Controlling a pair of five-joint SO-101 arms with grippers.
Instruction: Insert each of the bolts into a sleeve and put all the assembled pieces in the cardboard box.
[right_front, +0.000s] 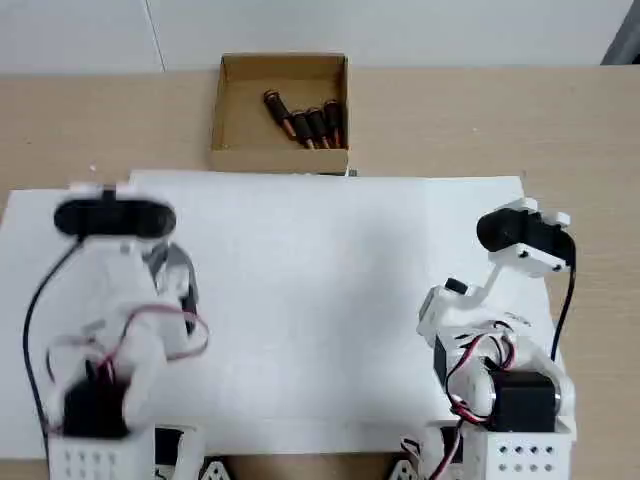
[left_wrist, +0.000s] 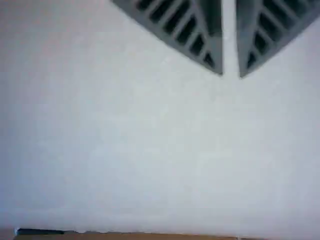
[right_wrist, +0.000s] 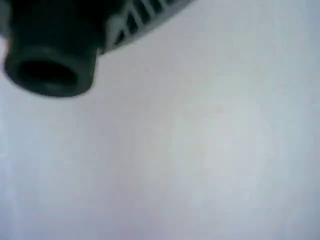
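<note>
At the near edge of the table (right_front: 590, 120) the two arms sit folded low over a white sheet (right_front: 320, 300), the left arm at the sheet's left side and the right arm at its right. The left gripper (left_wrist: 231, 75) hangs just above bare sheet with its ribbed grey fingers (left_wrist: 200, 35) drawn almost together, a thin slit between the tips and nothing held. The right gripper (right_wrist: 132, 22) also hangs over bare sheet, holding a black round sleeve between its fingers.

Beyond the sheet's far edge, left of the middle, stands the cardboard box (right_front: 228, 110), open at the top. Four assembled pieces (right_front: 310, 122) lie on its floor, side by side in a close row in the right half, against the near wall. Their long axes run roughly near to far, the far ends leaning a little left. The dark ends point far and the copper-coloured ends point near.
</note>
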